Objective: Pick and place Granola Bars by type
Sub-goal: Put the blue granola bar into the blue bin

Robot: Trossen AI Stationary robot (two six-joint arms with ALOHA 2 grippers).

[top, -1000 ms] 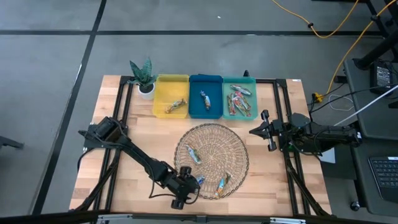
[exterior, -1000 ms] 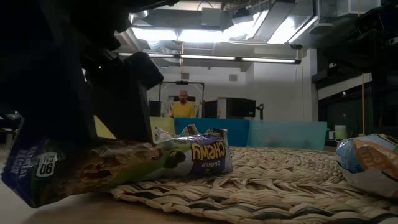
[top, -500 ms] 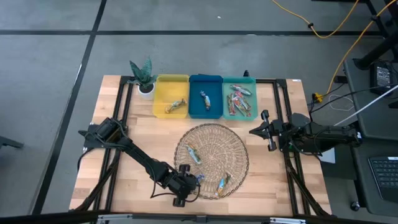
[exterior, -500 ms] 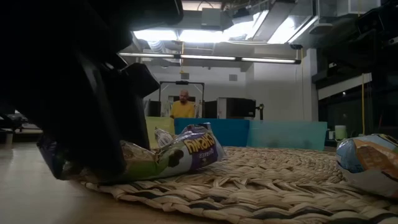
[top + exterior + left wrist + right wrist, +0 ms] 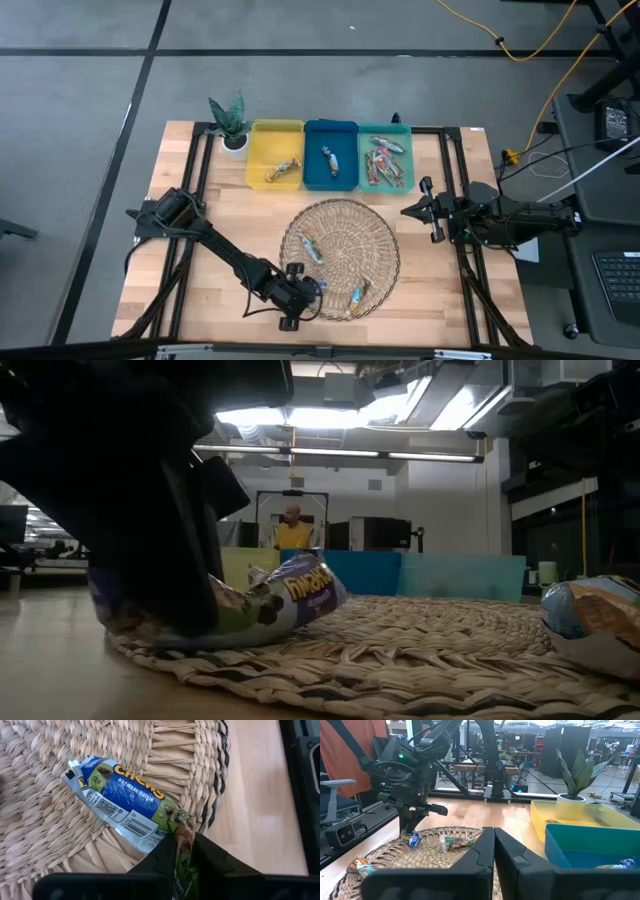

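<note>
Fingers [image 5: 210, 857] of the left gripper [image 5: 184, 851] are pinched together on one end of a blue and green bar [image 5: 127, 800], at the near left rim of the woven mat [image 5: 340, 205]. The rest of the bar lies across the straw weave, its label facing up in the left wrist view. In the low view the same bar [image 5: 270, 595] slants up off the mat edge, with the dark gripper close over its left end. Seen from above, the left gripper [image 5: 308, 292] sits at the near edge of the table [image 5: 200, 200], its arm stretching back toward the far left.

Two more bars rest on the mat: one [image 5: 311, 247] left of the middle, another [image 5: 357, 294] near the near rim, just right of the held bar.

Along the far edge stand three bins side by side. The yellow bin [image 5: 262, 130] holds one bar [image 5: 282, 171]. The blue bin [image 5: 348, 135] holds one bar [image 5: 329, 158]. The teal bin [image 5: 400, 133] holds several bars [image 5: 384, 160]. A plant [image 5: 231, 122] stands just left of the yellow bin.

The right gripper [image 5: 428, 210] waits at the right side of the table, clear of the mat, its fingers [image 5: 475, 855] closed together and holding nothing.

A person [image 5: 293, 532] in a yellow top is in the room beyond the table.
</note>
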